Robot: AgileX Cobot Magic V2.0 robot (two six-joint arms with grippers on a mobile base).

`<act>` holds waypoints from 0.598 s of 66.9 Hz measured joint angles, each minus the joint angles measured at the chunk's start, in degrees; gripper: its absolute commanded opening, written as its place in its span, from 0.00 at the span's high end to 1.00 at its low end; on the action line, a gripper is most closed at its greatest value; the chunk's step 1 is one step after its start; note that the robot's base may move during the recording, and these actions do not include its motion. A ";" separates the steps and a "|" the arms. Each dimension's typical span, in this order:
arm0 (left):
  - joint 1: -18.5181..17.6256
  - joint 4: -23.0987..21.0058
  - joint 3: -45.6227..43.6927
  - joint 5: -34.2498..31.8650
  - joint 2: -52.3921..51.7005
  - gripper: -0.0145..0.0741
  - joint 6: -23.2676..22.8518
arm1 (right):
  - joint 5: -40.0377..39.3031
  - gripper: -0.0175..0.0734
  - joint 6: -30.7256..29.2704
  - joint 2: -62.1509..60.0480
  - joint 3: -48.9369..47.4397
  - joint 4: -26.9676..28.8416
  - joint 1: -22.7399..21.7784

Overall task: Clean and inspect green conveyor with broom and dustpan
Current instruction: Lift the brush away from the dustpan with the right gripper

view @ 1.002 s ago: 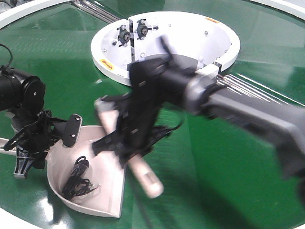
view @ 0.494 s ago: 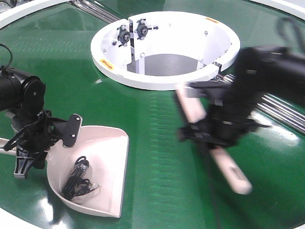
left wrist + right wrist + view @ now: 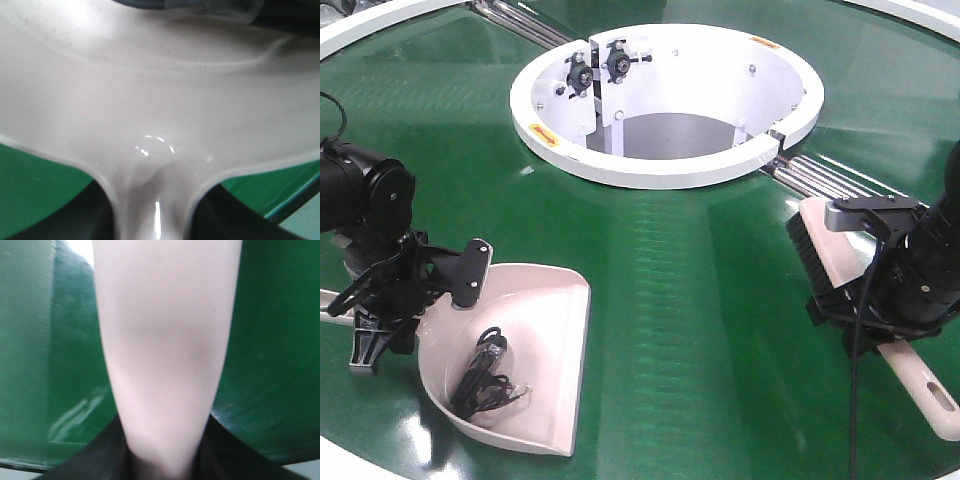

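Observation:
The pale beige dustpan rests on the green conveyor at the lower left, with a tangle of black debris inside. My left gripper is shut on the dustpan where its handle meets the pan. The left wrist view shows the handle neck between the jaws of the left gripper. My right gripper is shut on the broom at the right, with the dark bristles facing left and the slotted handle end toward the front. The broom fills the right wrist view, held by the right gripper.
The white ring-shaped central housing stands behind, with bearings on its inner wall. Steel rollers run along the seam just behind the broom. The white rim of the belt curves along the front left.
My right arm has swung the broom from over the dustpan across to the right side of the belt. The left arm and dustpan have not moved.

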 measured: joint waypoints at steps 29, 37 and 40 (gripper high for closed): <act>0.00 -0.02 0.00 0.00 0.00 0.85 0.00 | 1.35 0.81 0.70 7.67 0.00 -3.91 0.00; 0.00 -0.07 0.00 0.00 0.00 0.85 0.00 | 1.35 0.81 0.70 9.45 0.00 -3.82 0.00; 0.00 -0.07 0.00 0.00 0.00 0.85 0.00 | 1.35 0.81 0.70 9.82 0.00 -3.71 0.00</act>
